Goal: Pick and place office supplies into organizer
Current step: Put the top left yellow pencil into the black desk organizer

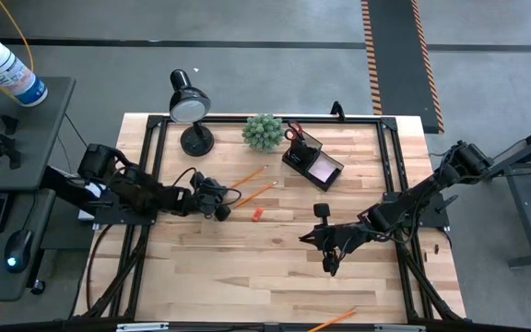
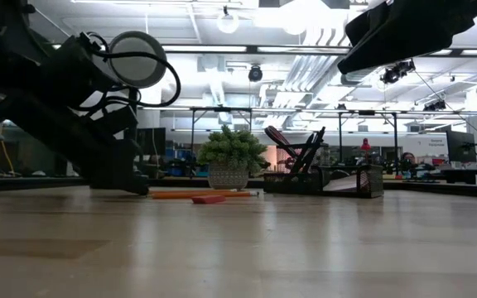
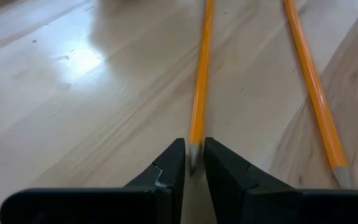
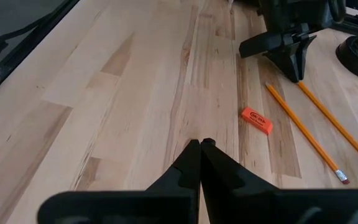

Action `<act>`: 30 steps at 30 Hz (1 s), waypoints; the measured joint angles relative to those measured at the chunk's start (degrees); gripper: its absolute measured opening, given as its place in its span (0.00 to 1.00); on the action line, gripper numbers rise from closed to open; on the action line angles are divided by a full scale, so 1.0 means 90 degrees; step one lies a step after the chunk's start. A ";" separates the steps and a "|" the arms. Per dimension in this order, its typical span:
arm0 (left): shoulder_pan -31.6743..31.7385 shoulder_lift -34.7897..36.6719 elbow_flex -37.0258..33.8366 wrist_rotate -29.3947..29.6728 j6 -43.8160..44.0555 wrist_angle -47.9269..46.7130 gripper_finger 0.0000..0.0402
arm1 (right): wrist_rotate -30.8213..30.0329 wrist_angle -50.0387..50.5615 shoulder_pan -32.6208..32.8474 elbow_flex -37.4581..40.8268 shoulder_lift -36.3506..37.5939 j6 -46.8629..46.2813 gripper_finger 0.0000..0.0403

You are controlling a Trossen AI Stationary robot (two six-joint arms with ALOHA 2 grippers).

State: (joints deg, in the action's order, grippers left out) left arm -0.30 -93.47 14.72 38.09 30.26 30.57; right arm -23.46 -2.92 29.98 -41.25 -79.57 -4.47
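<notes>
Wooden table top [image 1: 247, 267], light planks w/ a black frame round the edge. Going L to R in the high view:

Left gripper [image 1: 228, 197] sits low over the table's left-centre, fingers [image 3: 171, 165] slightly open around the sharpened tip of one orange pencil [image 3: 199, 81]. In its wrist view the tip is betw. the two dark pads, rest of the pencil lying flat on the wood, running away from the claw. Second pencil [image 3: 312, 87] lies just beside it, roughly parallel, not touched.

Black desk lamp [image 1: 188, 109] stands at the back-left edge, head facing up. Small orange eraser [image 1: 256, 214] lies on the wood just R of the left gripper, near the pencils; also seen in the right wrist view [image 4: 257, 121].

Green plant ball [image 1: 263, 132] at back-centre. Just R of it, the dark organizer [image 1: 300, 157]: red-handled scissors [image 1: 293, 132] stand upright in the tall cup, pink sticky-note pad [image 1: 323, 168] lies in the low tray.

Right gripper [image 1: 329, 262] hovers over bare wood right-of-centre, well apart from the supplies, fingers pressed together w/ nothing betw. them.

One more orange pencil [image 1: 332, 320] lies at the front edge, near centre-right.
</notes>
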 joint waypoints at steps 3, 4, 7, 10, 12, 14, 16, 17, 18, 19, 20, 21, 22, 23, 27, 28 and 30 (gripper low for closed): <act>0.0002 -0.0239 0.0000 -0.0033 0.0000 0.0317 0.12 | 0.0000 -0.0005 0.0002 0.0000 0.0000 0.0000 0.00; -0.0006 -0.0311 0.0004 -0.0032 0.0000 0.0420 0.12 | 0.0001 -0.0005 0.0000 0.0000 0.0000 0.0000 0.00; -0.0007 -0.0408 0.0020 -0.0042 -0.0021 0.0556 0.06 | 0.0002 -0.0010 0.0000 0.0000 0.0000 0.0000 0.00; -0.0007 -0.0408 0.0017 -0.0039 -0.0055 0.0540 0.02 | 0.0002 -0.0026 0.0000 0.0000 0.0000 0.0000 0.00; -0.0007 -0.0401 0.0016 -0.0057 -0.0117 0.0539 0.03 | 0.0002 -0.0024 0.0000 0.0000 0.0000 0.0000 0.00; -0.0007 -0.0404 0.0007 -0.0084 -0.0213 0.0647 0.01 | 0.0002 -0.0024 0.0000 0.0000 0.0000 0.0000 0.00; -0.0002 -0.0420 0.0000 -0.0155 -0.0328 0.0823 0.01 | 0.0002 -0.0020 0.0000 0.0000 0.0000 0.0000 0.00; -0.0002 -0.0425 -0.0002 -0.0177 -0.0394 0.0942 0.01 | 0.0002 -0.0019 0.0000 0.0000 0.0000 0.0000 0.00; -0.0002 -0.0432 -0.0002 -0.0198 -0.0443 0.1038 0.01 | 0.0002 -0.0019 0.0002 0.0000 0.0000 0.0000 0.00; -0.0002 -0.0435 -0.0004 -0.0262 -0.0506 0.1115 0.01 | 0.0002 -0.0017 0.0000 0.0000 0.0000 0.0000 0.00; -0.0002 -0.0439 -0.0004 -0.0326 -0.0563 0.1193 0.01 | 0.0002 -0.0017 0.0000 0.0000 0.0000 0.0000 0.00; -0.0008 -0.0439 -0.0004 -0.0379 -0.0597 0.1245 0.01 | 0.0002 -0.0016 0.0000 0.0000 0.0000 0.0000 0.00; -0.0010 -0.0442 -0.0004 -0.0412 -0.0610 0.1292 0.00 | 0.0002 -0.0005 0.0000 0.0000 0.0000 -0.0013 0.00; -0.0012 -0.0442 -0.0004 -0.0422 -0.0634 0.1340 0.00 | 0.0002 0.0010 0.0001 0.0000 0.0000 -0.0045 0.00; -0.0014 -0.0442 -0.0004 -0.0312 -0.0660 0.1416 0.00 | 0.0005 0.0075 0.0000 0.0000 0.0000 -0.0102 0.00; -0.0014 -0.0442 -0.0004 -0.0281 -0.0665 0.1436 0.00 | 0.0005 0.0075 0.0002 0.0000 0.0000 -0.0104 0.00; -0.0009 -0.0428 -0.0004 -0.0233 -0.0699 0.1478 0.00 | 0.0005 0.0078 0.0001 0.0000 0.0000 -0.0113 0.00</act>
State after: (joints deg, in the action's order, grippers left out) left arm -0.38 -97.33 14.68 35.99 23.97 43.87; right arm -23.42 -2.22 29.99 -41.25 -79.57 -5.49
